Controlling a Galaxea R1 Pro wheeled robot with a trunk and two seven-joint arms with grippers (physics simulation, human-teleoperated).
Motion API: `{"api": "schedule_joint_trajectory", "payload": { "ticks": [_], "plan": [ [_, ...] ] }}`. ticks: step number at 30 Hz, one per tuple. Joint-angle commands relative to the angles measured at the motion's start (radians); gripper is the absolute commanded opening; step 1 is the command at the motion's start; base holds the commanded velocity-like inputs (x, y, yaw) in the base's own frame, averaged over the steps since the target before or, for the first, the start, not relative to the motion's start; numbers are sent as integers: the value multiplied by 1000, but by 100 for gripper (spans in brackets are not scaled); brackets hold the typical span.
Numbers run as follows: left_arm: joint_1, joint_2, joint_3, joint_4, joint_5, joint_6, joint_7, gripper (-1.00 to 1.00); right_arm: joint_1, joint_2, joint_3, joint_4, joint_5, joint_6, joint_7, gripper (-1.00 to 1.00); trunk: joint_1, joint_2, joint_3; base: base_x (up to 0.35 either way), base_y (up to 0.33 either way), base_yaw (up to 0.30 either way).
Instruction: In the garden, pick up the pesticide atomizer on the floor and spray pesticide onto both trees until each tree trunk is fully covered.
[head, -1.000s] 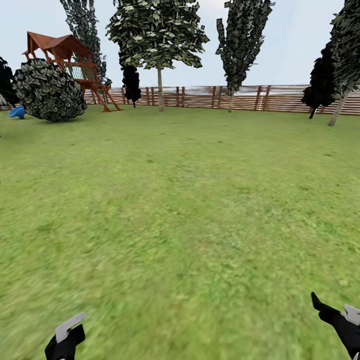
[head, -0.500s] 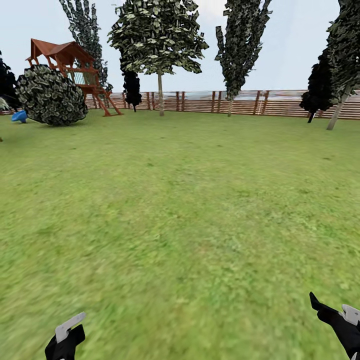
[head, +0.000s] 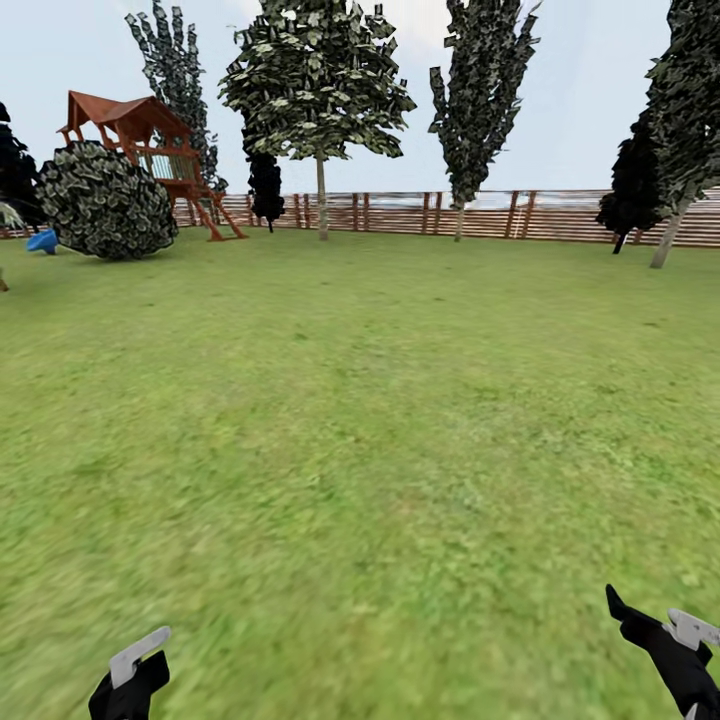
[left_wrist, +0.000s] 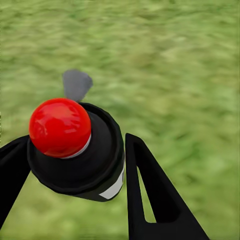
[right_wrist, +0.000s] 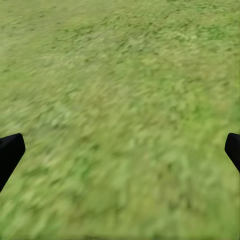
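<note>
Head view: a wide green lawn (head: 360, 420) runs out to a brown slatted fence (head: 480, 213). Ahead of the fingers, by the fence, stand two trees with pale straight trunks, one with a broad patchy crown (head: 320, 195) and a narrower one (head: 459, 215) just beside it. Further toward the left-arm side are a round dark bush (head: 107, 201) and a red-roofed wooden play tower (head: 150, 150); a leaning pale trunk (head: 668, 232) stands toward the right-arm side. The left gripper (head: 130, 680) and right gripper (head: 665, 650) sit low over the grass, well apart.

Left wrist view: between the two black fingers (left_wrist: 150, 195) of the left gripper (left_wrist: 75, 165) sits the pesticide atomizer (left_wrist: 75, 145), a dark round body with a red cap and a grey tip pointing away over the grass. The fingers are closed against it on both sides.

Right wrist view: the two black fingers (right_wrist: 10, 152) of the right gripper (right_wrist: 120, 152) stand wide apart, with blurred grass between them.
</note>
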Motion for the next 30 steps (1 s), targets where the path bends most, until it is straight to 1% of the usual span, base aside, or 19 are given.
{"api": "schedule_joint_trajectory", "payload": {
  "ticks": [1, 7, 10, 24, 30],
  "plan": [
    [1, 0, -1, 0, -1, 0, 0, -100, 0, 0, 0, 0, 0, 0, 0, 100, 0, 0, 2, 0, 0, 0],
    [3, 0, -1, 0, -1, 0, 0, -100, 0, 1, 0, 0, 0, 0, 0, 100, 0, 0, 8, 0, 0, 0],
    [3, 0, -1, 0, -1, 0, 0, -100, 0, 1, 0, 0, 0, 0, -1, 100, 0, 0, 8, 0, 0, 116],
    [3, 0, -1, 0, -1, 0, 0, -100, 0, 2, 0, 0, 0, 0, -1, 100, 0, 0, 13, 0, 0, 254],
    [3, 0, -1, 0, -1, 0, 0, -100, 0, 2, 0, 0, 0, 0, -1, 100, 0, 0, 21, 0, 0, 185]
  ]
}}
